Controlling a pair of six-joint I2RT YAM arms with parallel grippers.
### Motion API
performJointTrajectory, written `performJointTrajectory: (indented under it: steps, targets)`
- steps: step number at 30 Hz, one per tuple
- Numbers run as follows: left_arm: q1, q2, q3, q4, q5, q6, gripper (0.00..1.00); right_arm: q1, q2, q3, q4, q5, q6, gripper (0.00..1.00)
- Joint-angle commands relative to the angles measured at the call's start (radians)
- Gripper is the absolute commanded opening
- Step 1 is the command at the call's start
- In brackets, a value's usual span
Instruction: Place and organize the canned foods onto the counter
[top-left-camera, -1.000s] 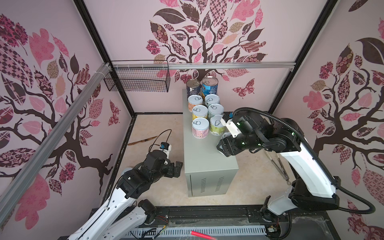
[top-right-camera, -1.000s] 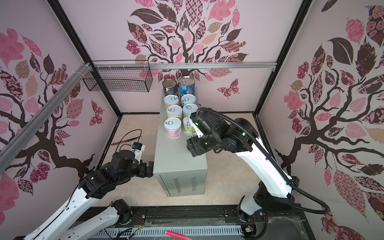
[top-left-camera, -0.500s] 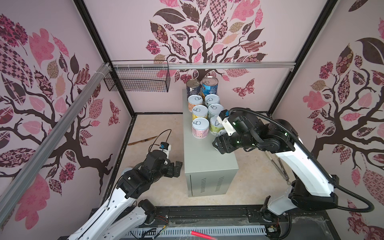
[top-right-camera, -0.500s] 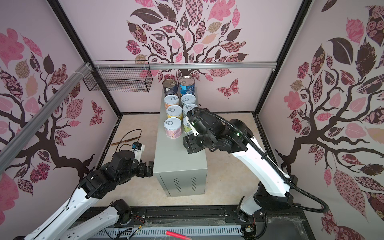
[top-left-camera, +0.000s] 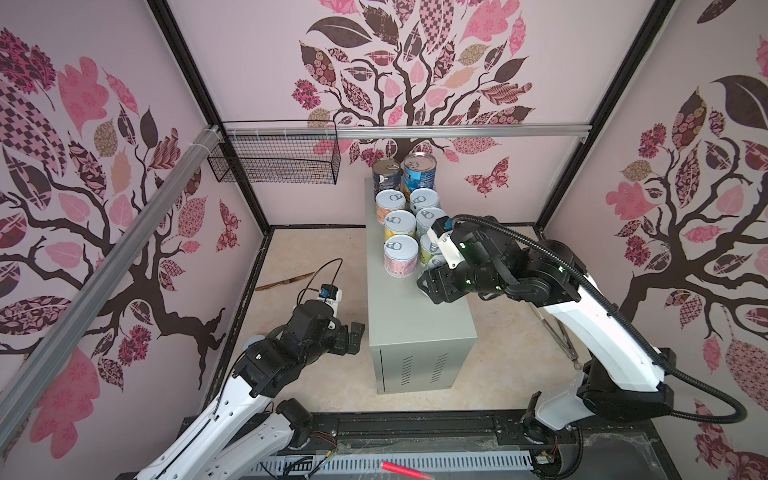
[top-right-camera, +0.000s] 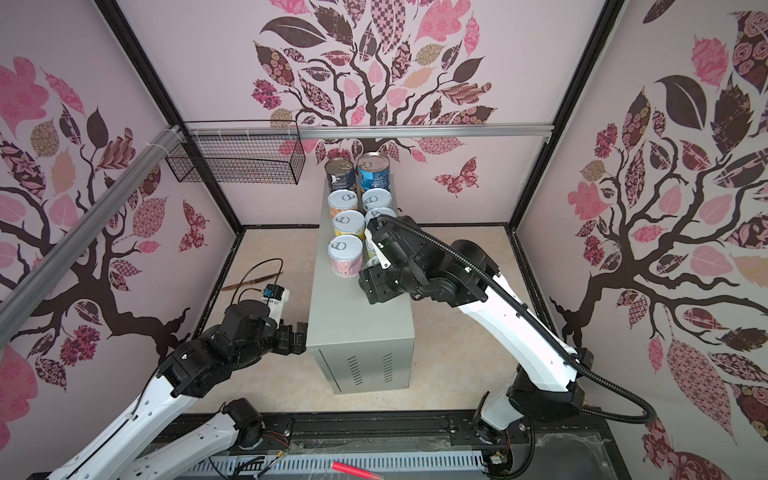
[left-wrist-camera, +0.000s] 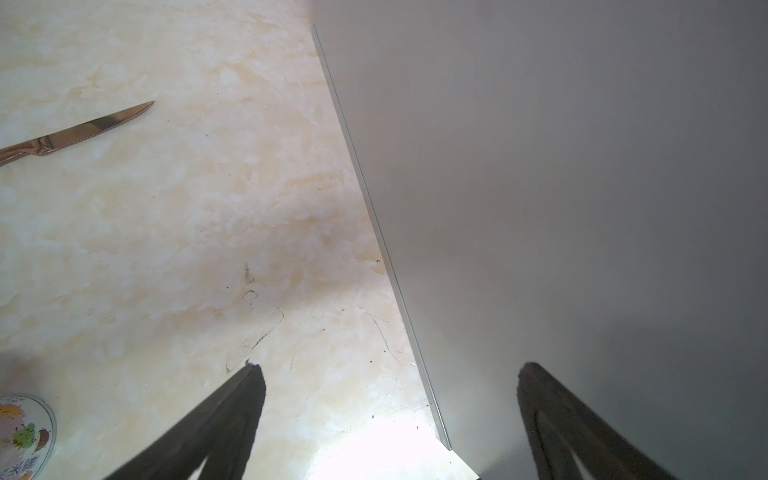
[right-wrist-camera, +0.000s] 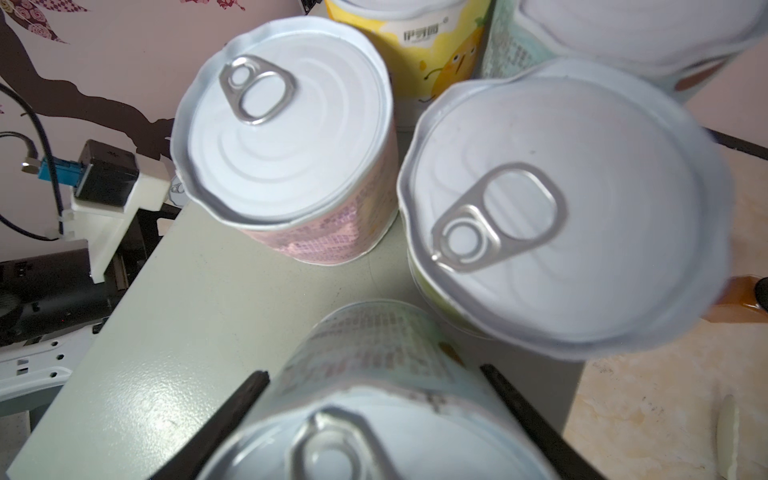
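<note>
On the matte grey metal counter (top-left-camera: 415, 320): cylindrical pastel canned foods (top-left-camera: 401, 255), ribbed white pull-tab lids (right-wrist-camera: 286, 137). Only clear from right wrist: right gripper (right-wrist-camera: 374, 374) clamped round pale green tin (right-wrist-camera: 374, 345); left gripper (left-wrist-camera: 390, 365) spread wide, empty.

In the last second the right arm has moved to the left in both top views, over the grey table (top-left-camera: 419, 332). Its right pincer (right-wrist-camera: 372, 374) has carried the pale green can (right-wrist-camera: 365, 340) with it. Before, this can was nearer the right edge of the table top. Now it is just in front of the lime can (top-left-camera: 424, 252) and near the pink can (top-left-camera: 400, 257). The white camera mount (top-left-camera: 446, 249) on the wrist has come over the lime can, and its lid, visible earlier, is now almost fully hidden. The black cable hose (top-left-camera: 519, 237) has shifted left with the arm.
</note>
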Motion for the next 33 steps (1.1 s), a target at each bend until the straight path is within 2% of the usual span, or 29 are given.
performJointTrajectory:
  steps: [1, 14, 20, 30, 33]
  targets:
    - [0.005, -0.005, -0.023, 0.013, -0.005, 0.003, 0.98, 0.005, 0.023, -0.025, -0.075, 0.011, -0.013, 0.79]
    - [0.006, -0.005, -0.023, 0.012, -0.013, 0.002, 0.98, 0.004, 0.022, -0.027, -0.085, 0.063, -0.049, 0.90]
    - [0.006, -0.004, -0.022, 0.010, -0.015, 0.002, 0.98, 0.005, 0.014, -0.060, -0.054, 0.087, -0.073, 0.84]
    - [0.006, 0.001, -0.021, 0.009, -0.018, 0.001, 0.98, 0.004, 0.006, -0.083, -0.024, 0.126, -0.085, 0.85]
    - [0.006, 0.001, -0.022, 0.008, -0.019, 0.000, 0.98, 0.004, 0.003, -0.077, -0.024, 0.121, -0.088, 0.88]
